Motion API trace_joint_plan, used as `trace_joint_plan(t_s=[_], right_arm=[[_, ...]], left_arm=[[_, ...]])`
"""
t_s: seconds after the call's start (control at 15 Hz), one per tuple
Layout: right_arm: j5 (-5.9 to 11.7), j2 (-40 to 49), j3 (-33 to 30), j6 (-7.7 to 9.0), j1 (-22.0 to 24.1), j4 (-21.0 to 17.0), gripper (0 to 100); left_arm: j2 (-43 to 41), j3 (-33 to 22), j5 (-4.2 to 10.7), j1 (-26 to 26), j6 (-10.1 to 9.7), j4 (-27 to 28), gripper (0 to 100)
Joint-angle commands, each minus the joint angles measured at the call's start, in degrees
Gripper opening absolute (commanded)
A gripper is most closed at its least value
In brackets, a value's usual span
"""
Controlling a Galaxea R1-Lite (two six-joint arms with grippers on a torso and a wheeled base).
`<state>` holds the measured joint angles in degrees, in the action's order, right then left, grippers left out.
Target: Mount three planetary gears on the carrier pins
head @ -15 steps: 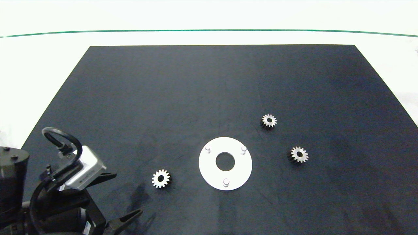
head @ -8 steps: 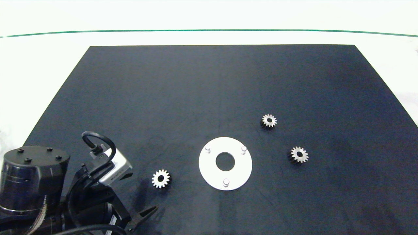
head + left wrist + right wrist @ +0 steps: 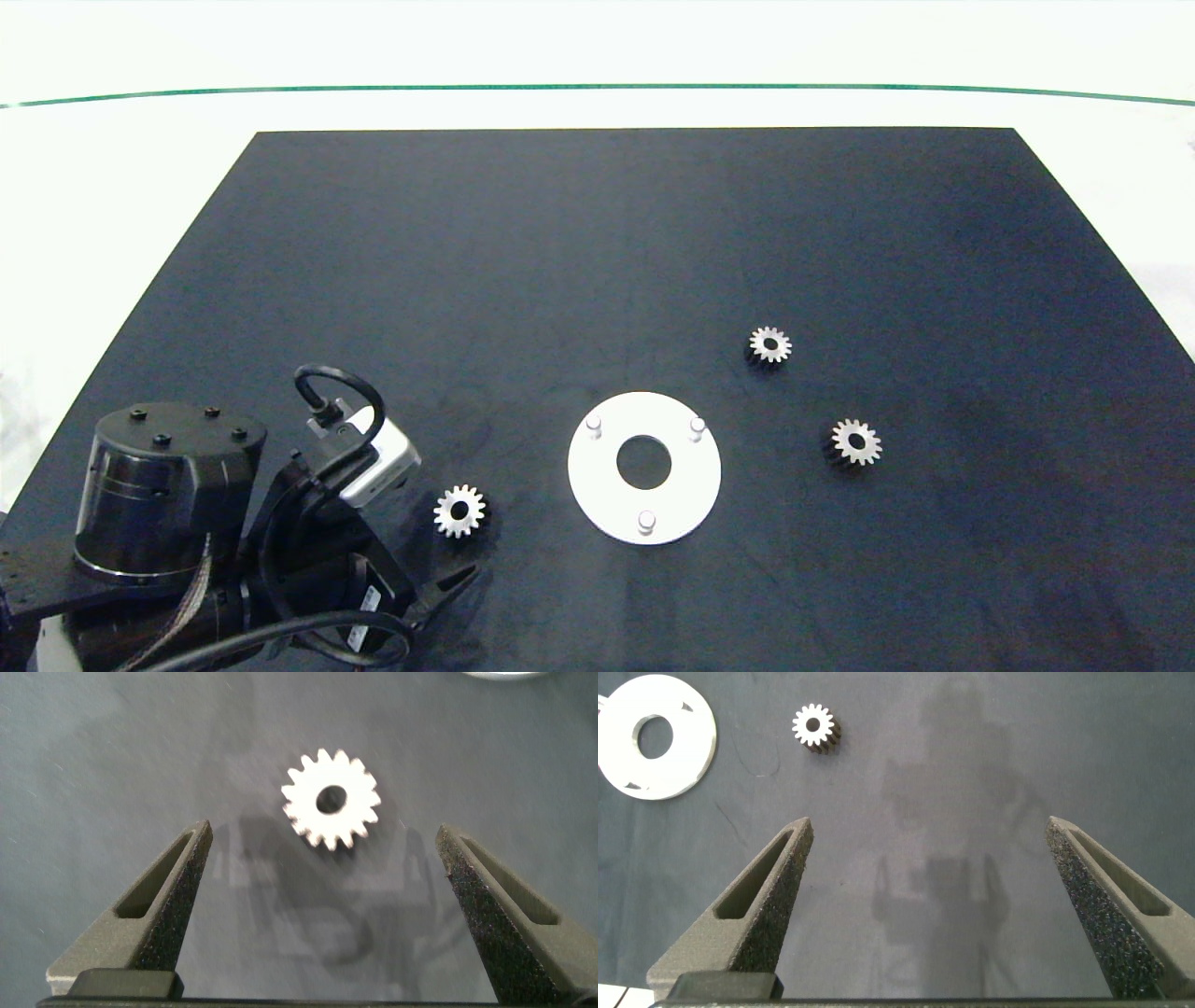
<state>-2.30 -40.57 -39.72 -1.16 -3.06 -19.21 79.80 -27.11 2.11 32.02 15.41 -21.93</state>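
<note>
Three small silvery planetary gears lie flat on the black mat: one (image 3: 459,511) left of the white disc (image 3: 597,481), two (image 3: 770,345) (image 3: 855,441) to its right. Bare carrier pins (image 3: 594,425) (image 3: 696,427) (image 3: 646,521) stand in a triangle on the disc. My left gripper (image 3: 322,831) is open just short of the left gear (image 3: 355,812), which lies beyond its fingertips; one finger (image 3: 453,586) shows in the head view. My right gripper (image 3: 924,826) is open over bare mat, off the head view, with one gear (image 3: 815,728) and the disc (image 3: 687,751) far ahead.
The black mat (image 3: 597,243) lies on a white table; the mat's far half carries nothing. The left arm's bulky dark joint (image 3: 168,485) and wrist camera (image 3: 378,467) fill the near left corner. A sliver of the disc's rim (image 3: 505,675) shows in the left wrist view.
My left arm has swung right and forward across the near left corner, bringing its open gripper up to the left gear. The gears and disc have not moved.
</note>
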Motion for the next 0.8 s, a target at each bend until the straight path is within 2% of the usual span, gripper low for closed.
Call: trace_joint_plan(t_s=[0.07,0.2,0.8], right_arm=[[0.02,0.05,-0.01,-0.07,-0.02,-0.12,100],[0.02,0.05,0.08,-0.07,-0.02,-0.12,100],[-0.07,0.05,0.17,-0.07,-0.02,-0.12,100]], left_arm=[[1.76,-0.31,0.26,0.76,0.15,-0.66,100],[2.73,-0.13,1.58,0.93,0.15,-1.80,100],[5.63,-0.31,1.93,1.37,0.15,-4.00,100]])
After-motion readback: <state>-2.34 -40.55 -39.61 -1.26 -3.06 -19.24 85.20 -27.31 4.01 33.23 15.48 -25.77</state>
